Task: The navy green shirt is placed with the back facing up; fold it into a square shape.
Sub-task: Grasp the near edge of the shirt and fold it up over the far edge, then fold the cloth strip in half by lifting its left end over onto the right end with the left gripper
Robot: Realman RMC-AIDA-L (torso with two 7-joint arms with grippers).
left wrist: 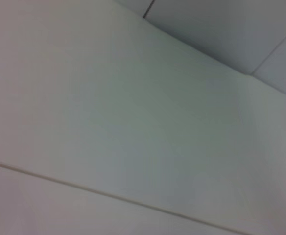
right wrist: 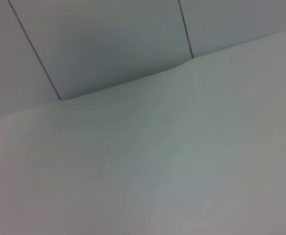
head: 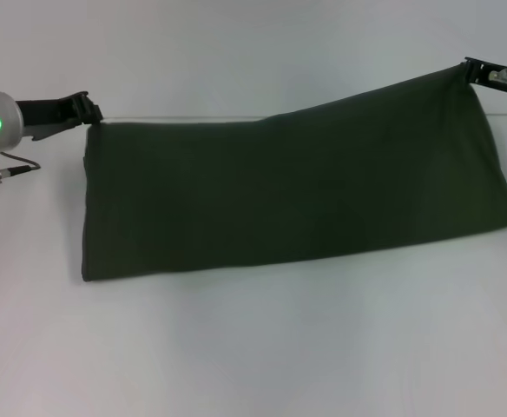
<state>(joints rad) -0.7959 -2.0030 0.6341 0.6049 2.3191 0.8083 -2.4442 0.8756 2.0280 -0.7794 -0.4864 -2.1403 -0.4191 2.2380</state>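
- Dark olive-green cotton shirt (head: 288, 191) hangs as a folded band across the white table (head: 253, 347), plain side showing, no lettering visible.
- Lower fold edge rests on the tabletop; upper edge is lifted at both far corners, right corner higher than left.
- Left gripper (head: 91, 111), black fingers on a silver wrist with a green ring light, is pinched onto the shirt's upper left corner.
- Right gripper (head: 472, 71), black, at the frame's right edge, is clamped on the upper right corner, cloth drawn up to it in a peak.
- Fabric between the grippers sags slightly, slopes up toward the right.
- Both wrist views: only white table surface and grey panelled wall, no fingers, no shirt.
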